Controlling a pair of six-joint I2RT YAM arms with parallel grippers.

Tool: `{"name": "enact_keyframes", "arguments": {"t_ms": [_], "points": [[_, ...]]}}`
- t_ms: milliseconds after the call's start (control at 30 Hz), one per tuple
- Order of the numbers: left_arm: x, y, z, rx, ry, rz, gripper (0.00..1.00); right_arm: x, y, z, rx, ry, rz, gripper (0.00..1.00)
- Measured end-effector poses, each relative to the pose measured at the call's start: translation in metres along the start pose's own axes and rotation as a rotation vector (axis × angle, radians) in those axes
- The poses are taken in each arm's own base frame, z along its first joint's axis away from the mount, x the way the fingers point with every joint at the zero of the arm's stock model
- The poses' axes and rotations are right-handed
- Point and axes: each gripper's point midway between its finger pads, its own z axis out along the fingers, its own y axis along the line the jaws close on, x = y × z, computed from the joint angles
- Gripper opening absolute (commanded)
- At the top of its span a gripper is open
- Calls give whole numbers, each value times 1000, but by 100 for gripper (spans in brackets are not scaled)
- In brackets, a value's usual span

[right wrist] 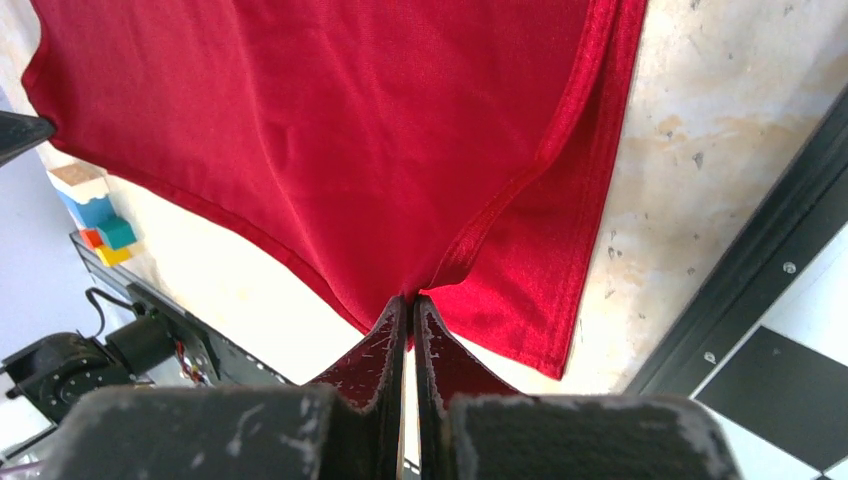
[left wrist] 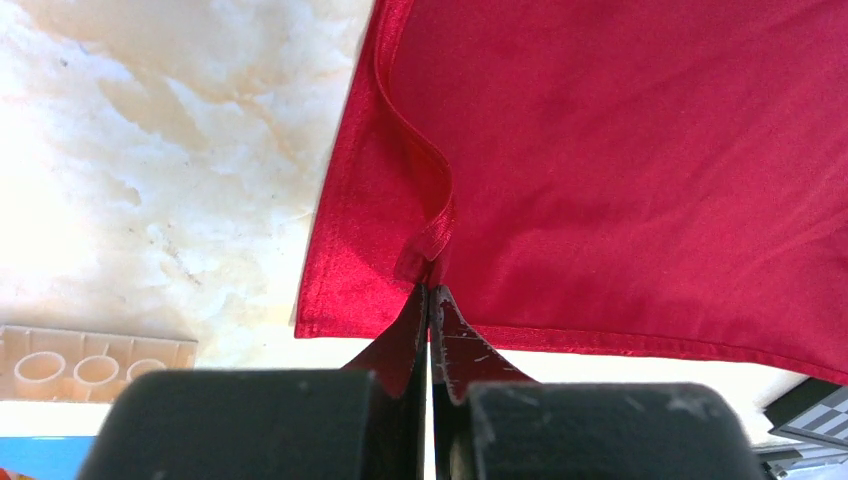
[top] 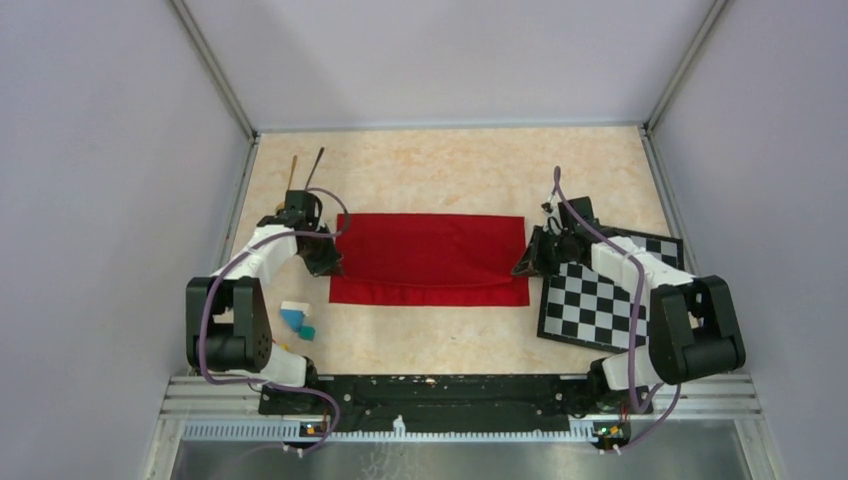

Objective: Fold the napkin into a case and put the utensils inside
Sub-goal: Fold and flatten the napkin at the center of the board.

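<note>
The bright red soft cloth napkin lies in the middle of the counter, folded over into a wide band. The left fingers are pressed together on a small bit of the top layer at its left end. The right fingers pinch the top layer at its right end the same way.

Each pinch is tiny and sits right at the hem. If one arm pulls harder or faster than the other, the cloth may slip out or the fold may end up crooked. If a pinch grabs the bottom layer too, the whole napkin may drag along instead of folding.

The black-and-white chequered mat lies just beside the napkin's right end, so that side is tight. The small coloured blocks sit near the near left corner, close to the left arm. The thin gold spoon and the thin black spoon lie near the far left corner, apart from the napkin. The far edge has the most open room.
</note>
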Motion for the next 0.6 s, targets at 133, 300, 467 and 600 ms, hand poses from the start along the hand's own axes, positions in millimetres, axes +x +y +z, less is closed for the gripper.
{"name": "enact_keyframes", "arguments": {"t_ms": [133,300,467,600], "points": [[9,9,3,-29,14,-8,0,6,-1,-2,-3,-3,-8,0],[25,19,8,-53,44,-26,0,24,-9,4,9,29,-10,0],[29,25,12,-76,55,-35,0,34,-17,11,24,51,-8,0],[30,26,11,-87,59,-40,0,36,-19,13,42,63,-6,0]]}}
